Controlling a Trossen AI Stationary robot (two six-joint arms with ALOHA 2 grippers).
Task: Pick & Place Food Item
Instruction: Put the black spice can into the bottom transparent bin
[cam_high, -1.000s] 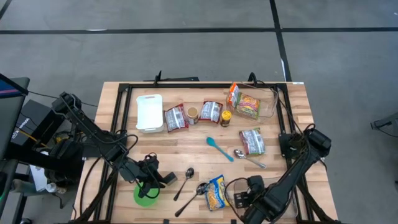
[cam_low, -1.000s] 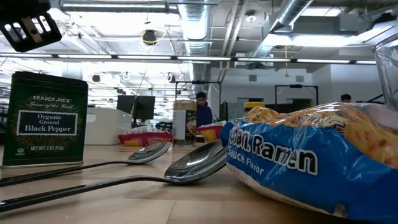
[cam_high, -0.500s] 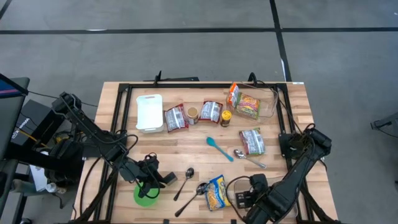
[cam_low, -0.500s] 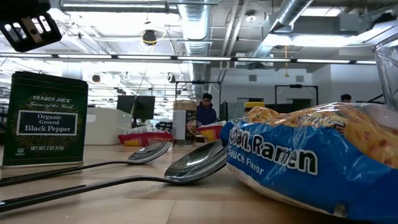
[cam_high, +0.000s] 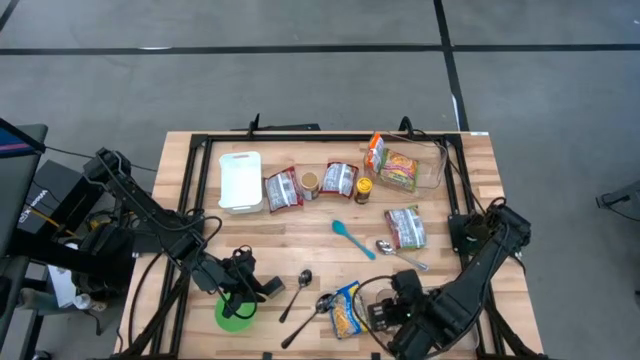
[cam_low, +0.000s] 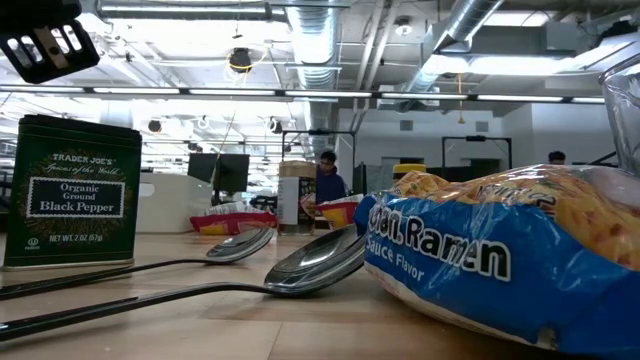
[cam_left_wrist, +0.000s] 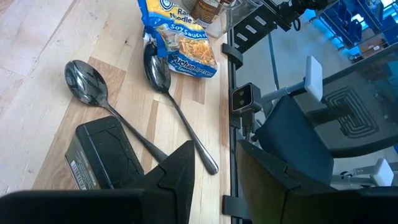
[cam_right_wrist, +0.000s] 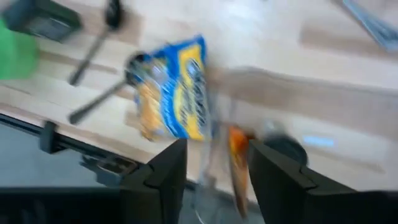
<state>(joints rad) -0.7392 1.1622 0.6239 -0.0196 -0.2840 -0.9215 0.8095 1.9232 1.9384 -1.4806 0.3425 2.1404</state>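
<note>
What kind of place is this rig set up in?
Probably an open-plan lab or industrial workspace: exposed ceiling ducts and strip lights overhead, desks with monitors behind the wooden table, and people standing in the background.

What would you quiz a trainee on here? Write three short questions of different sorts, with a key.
1. True or false: the ramen packet lies inside the clear tub.
2. What colour is the spatula? A red, B teal, C black.
3. Fill in: the tin is labelled Organic Ground Black ____.

Key: 1 false; 2 B; 3 Pepper.
</note>
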